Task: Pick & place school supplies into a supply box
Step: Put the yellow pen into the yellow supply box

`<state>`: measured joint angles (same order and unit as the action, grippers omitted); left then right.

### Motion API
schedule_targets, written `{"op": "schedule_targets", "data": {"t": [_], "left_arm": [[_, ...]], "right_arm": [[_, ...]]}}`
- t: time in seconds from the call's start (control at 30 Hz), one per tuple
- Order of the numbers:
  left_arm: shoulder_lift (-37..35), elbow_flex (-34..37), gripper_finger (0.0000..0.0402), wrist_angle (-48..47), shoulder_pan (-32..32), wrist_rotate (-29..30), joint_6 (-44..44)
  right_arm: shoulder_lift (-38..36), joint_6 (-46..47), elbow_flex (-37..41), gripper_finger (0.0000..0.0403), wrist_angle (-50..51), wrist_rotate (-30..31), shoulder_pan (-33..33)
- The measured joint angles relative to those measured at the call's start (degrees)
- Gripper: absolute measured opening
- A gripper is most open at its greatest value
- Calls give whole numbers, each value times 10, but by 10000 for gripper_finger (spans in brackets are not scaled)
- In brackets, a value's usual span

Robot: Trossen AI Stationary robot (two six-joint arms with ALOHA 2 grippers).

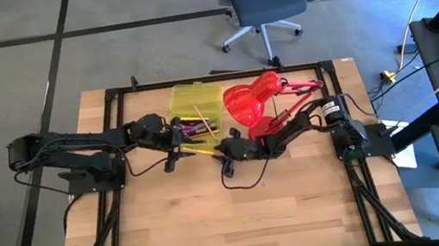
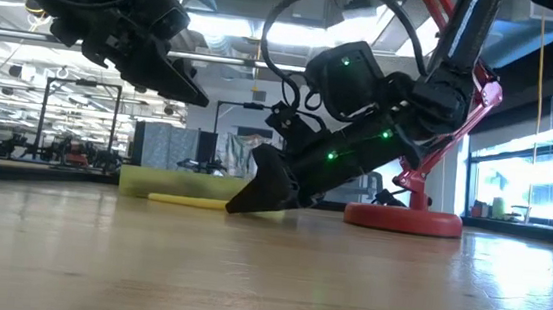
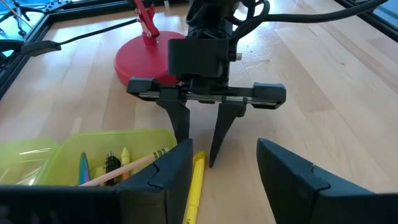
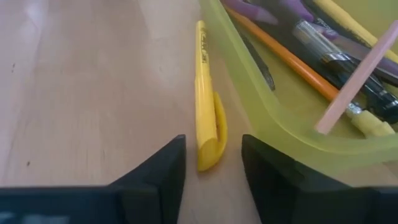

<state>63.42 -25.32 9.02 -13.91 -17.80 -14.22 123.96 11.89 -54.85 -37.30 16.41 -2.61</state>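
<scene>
My right fingers point(image 4: 158, 177) stand apart, tips at the table, straddling the near end of the yellow pen point(image 4: 206, 99). Its long axis runs straight ahead from my right gripper point(image 3: 200, 140), lying on the wood just beside the box point(image 4: 273, 118) wall. That wall crowds one finger; the other side is open table. My left gripper point(image 3: 217, 174), also spread, hovers close, empty.
</scene>
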Motion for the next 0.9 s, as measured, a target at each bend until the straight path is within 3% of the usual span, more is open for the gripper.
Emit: {"op": "schedule_targets", "data": {"t": [0.53,0.73,0.8,0.9], "left_arm": [[0,0,169,-3,0,1,0],[0,0,169,-48,2,3,-6],[0,0,169,-66,13,20,-18],[0,0,169,-83,44,92,-16]], "right_arm": [[0,-20,0,81,11,-38,5],[0,-32,-1,58,16,-46,5],[0,-32,0,59,16,-47,5],[0,-32,0,62,16,-47,5]]}}
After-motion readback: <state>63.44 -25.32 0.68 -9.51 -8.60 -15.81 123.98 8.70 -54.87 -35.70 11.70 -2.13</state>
